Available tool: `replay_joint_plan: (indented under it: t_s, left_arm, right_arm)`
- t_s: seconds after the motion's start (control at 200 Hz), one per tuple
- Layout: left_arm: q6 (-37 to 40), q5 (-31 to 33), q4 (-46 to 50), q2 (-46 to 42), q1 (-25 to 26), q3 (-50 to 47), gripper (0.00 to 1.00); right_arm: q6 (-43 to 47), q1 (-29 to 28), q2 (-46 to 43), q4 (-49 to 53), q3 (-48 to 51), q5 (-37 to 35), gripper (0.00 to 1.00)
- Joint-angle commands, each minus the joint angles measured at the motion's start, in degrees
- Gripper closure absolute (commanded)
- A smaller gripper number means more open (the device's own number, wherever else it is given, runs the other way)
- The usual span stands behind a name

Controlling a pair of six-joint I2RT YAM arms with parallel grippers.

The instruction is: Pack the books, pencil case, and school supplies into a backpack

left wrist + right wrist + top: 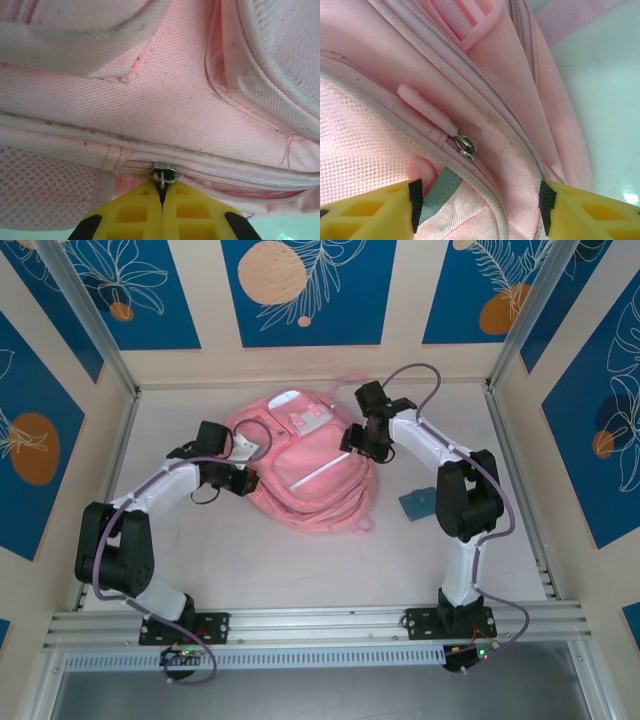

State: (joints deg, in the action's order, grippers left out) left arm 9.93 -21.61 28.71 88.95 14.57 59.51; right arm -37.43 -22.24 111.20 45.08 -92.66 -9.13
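Now the backpack (305, 475) on the table (250, 570) is being gripped at its zip slider (164, 176) by the closed left end effector (161, 200); the right end effector (480, 200) is being held open against it.

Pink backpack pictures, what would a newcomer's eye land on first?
A large pink fabric backpack lies in the middle of the top view. At its left side, the left gripper is shut on a small metal zip pull. The right gripper stands open over its right side, by a pink rubber zip tab.
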Motion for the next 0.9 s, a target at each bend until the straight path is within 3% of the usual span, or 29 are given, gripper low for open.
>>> replay_joint_plan:
  t_s: [0.0,0.235,0.41,0.595,0.895]
  left_arm:
    - [0.4,-1.2,0.1,-1.1,1.8,-0.4,1.00]
    - [-1.0,0.3,2.5,-1.8,3.9,0.1,1.00]
    - [-3.5,0.3,2.2,-3.5,6.7,-1.2,1.00]
    - [-8.5,1.2,-0.7,-6.1,10.2,-4.0,1.00]
    - [-15.4,2.9,-4.4,-6.8,17.0,-6.2,1.00]
  right_arm:
    - [0.5,0.5,-7.2,3.2,3.8,0.0,0.32]
    - [-5.3,-3.0,-21.3,-0.7,20.2,7.3,0.19]
    - [-12.3,-7.8,-24.5,-7.5,28.1,14.9,0.18]
    - [-16.0,-12.7,-20.7,-13.5,27.7,14.8,0.23]
    - [-18.5,-14.1,-14.9,-17.6,23.9,13.3,0.37]
